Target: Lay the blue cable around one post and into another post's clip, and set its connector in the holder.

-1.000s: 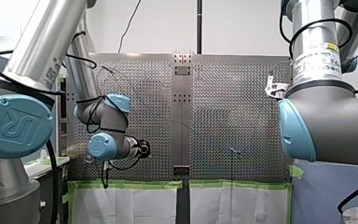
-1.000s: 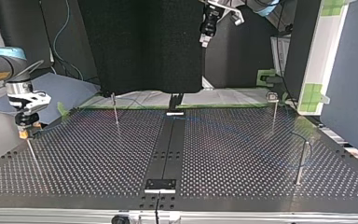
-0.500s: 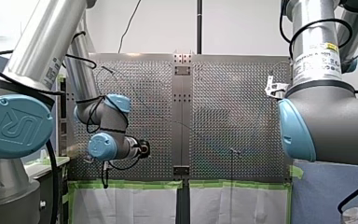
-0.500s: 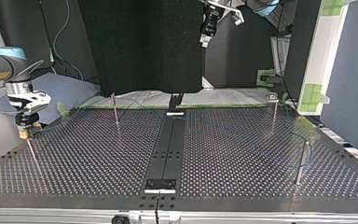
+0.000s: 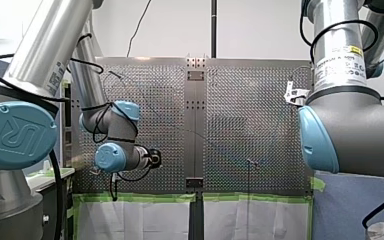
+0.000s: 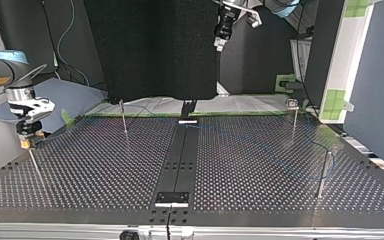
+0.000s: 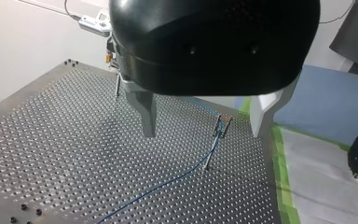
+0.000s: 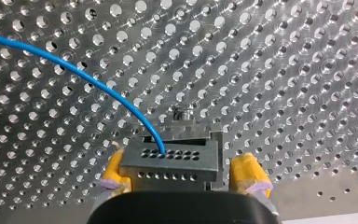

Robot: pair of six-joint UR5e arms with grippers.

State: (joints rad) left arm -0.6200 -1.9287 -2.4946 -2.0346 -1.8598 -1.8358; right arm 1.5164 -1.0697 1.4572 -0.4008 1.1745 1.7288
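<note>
In the right wrist view my right gripper [image 8: 182, 178] stands open, its yellow pads [image 8: 249, 173] on either side of a grey connector block [image 8: 172, 161]. The blue cable [image 8: 79, 74] runs into that block and curves away over the perforated plate. Across the table in the top view, this gripper [image 6: 26, 142] hangs over a thin post [image 6: 34, 162] at the left. My left gripper [image 7: 204, 133] is open and holds nothing. It hovers high above a clip post [image 7: 223, 122] where the cable [image 7: 168, 183] is caught. It sits high in the top view [image 6: 220, 44].
Thin posts stand on the plate at the back left [image 6: 123, 117], back right [image 6: 293, 117] and front right [image 6: 323, 172]. A dark centre rail [image 6: 180, 160] splits the table. Green tape [image 5: 145, 197] edges the near side in the front view.
</note>
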